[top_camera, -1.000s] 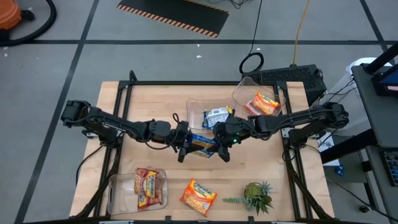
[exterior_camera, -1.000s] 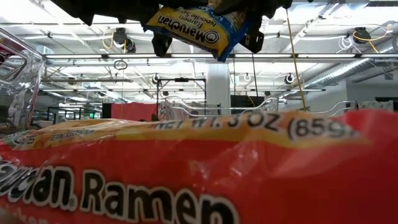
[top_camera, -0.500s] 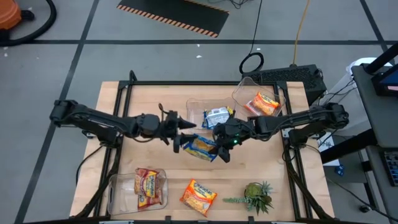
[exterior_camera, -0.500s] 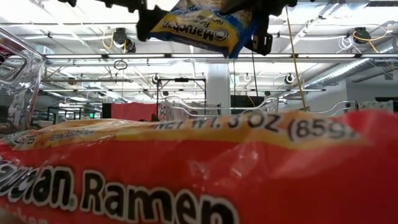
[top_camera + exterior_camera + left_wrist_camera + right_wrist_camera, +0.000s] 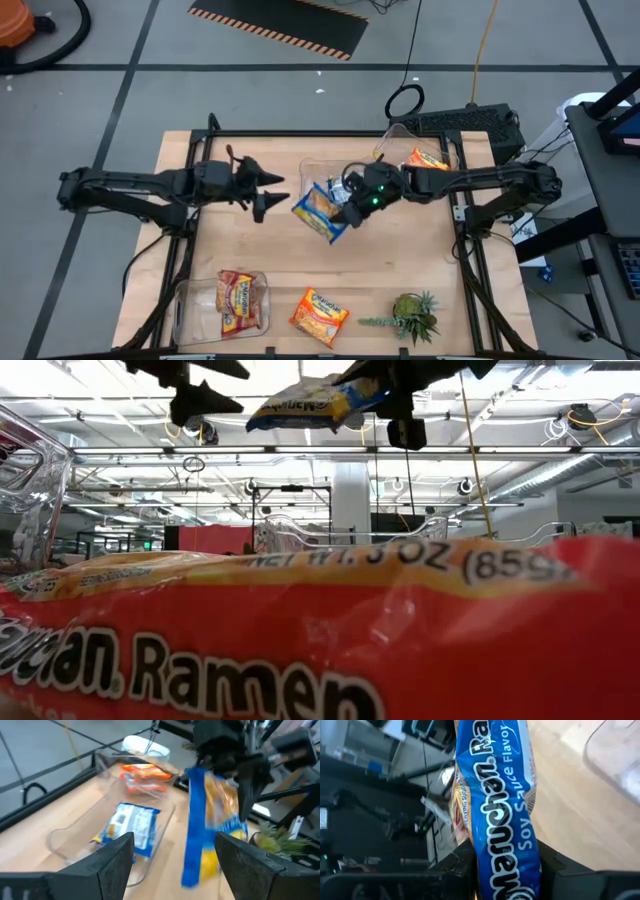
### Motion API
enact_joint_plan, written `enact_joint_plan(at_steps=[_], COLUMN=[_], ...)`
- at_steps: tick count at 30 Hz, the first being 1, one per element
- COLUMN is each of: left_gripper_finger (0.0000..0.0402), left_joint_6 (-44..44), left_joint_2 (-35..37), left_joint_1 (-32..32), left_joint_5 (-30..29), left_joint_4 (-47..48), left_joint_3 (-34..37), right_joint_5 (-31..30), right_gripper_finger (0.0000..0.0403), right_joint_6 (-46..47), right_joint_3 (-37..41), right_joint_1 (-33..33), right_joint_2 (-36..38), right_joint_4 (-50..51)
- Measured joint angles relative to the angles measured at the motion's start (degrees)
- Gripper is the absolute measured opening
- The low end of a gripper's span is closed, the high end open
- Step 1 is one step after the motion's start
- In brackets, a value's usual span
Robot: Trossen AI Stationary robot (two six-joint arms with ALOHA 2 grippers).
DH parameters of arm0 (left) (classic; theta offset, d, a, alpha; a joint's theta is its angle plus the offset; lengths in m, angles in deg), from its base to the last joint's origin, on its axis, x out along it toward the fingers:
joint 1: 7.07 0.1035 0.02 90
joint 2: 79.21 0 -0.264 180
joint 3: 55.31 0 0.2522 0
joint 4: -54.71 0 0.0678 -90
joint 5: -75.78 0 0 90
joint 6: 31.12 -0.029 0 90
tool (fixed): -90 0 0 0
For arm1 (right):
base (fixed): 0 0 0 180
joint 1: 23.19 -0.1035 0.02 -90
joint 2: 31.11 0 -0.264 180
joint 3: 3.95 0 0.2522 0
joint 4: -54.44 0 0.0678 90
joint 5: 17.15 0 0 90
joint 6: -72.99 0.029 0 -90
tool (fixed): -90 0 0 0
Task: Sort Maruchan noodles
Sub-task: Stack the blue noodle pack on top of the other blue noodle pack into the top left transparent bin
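**A:** Since a second ago, your left gripper point(image 5: 268, 193) is pulling away toward its own side, fingers spread and empty, while the right gripper point(image 5: 352, 208) is carrying the blue packet point(image 5: 318, 211) alone toward the middle bin point(image 5: 312, 172).

**B:** So the right one is clenching it by itself?

**A:** Yes, it is gripping the packet by one end, with the rest hanging out over the bin's near edge. Another blue packet point(image 5: 131, 826) is already lying in that bin, so you are matching colours correctly. Keep lifting until the dangling end is clearing the wall, then be lowering it over the bin's floor before you are letting go, or it may be catching on the rim.

**B:** What is the wrapper saying?

**A:** In the right wrist view it is reading "Maruchan Ramen" and "Soy Sauce Flavor". The orange packet point(image 5: 320, 630) lying right against the low camera is showing "Ramen" and "3 OZ". Another orange packet point(image 5: 426, 160) is sitting in the far right bin point(image 5: 392, 146), and dark red ones point(image 5: 237, 301) in the near left bin point(image 5: 186, 306).
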Motion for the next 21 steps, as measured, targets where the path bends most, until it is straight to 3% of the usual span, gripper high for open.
enact_joint_plan(at_steps=[11,21], left_gripper_finger=[0.0280,0.0280], left_joint_6=[-1.0,3.0], left_joint_2=[5.8,4.3], left_joint_1=[2.4,2.4], left_joint_5=[0.9,-3.4], left_joint_4=[17.5,18.5], left_joint_3=[0.0,0.0], right_joint_5=[8.3,23.6], right_gripper_finger=[0.0106,0.0106], right_joint_6=[-3.2,-12.7], right_joint_3=[-6.2,-8.0], right_joint_1=[12.0,23.5], right_joint_2=[0.0,0.0], right_joint_4=[6.9,13.9])
